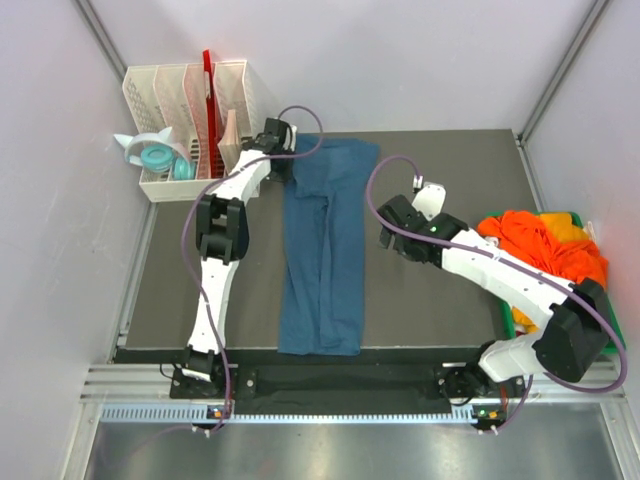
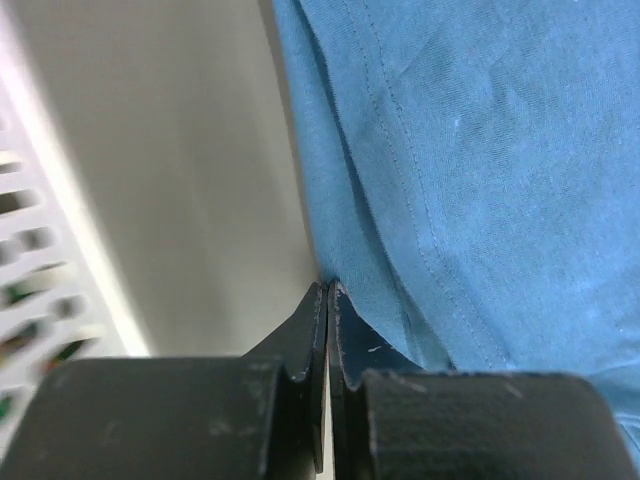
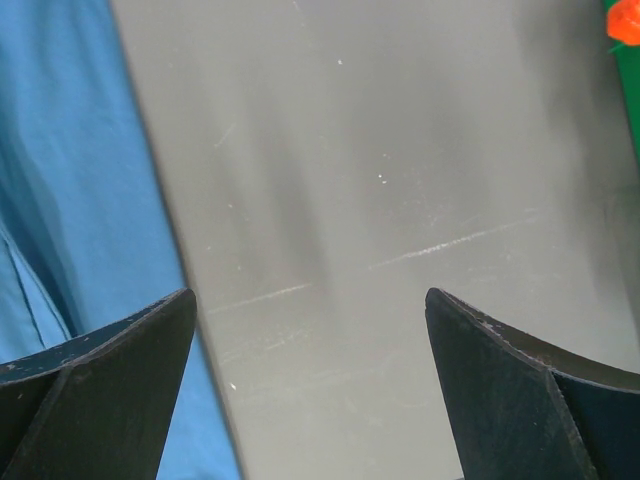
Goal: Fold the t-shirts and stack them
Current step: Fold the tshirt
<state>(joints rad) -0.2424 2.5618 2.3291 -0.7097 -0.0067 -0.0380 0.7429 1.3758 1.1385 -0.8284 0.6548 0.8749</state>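
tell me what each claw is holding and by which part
The left claw is shut on the teal-blue t-shirt, pinching its left edge at the far corner. The right claw is open above the table, holding nothing.

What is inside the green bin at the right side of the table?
A heap of orange t-shirts fills the green bin, with some yellow fabric showing. Whatever lies below the heap is covered.
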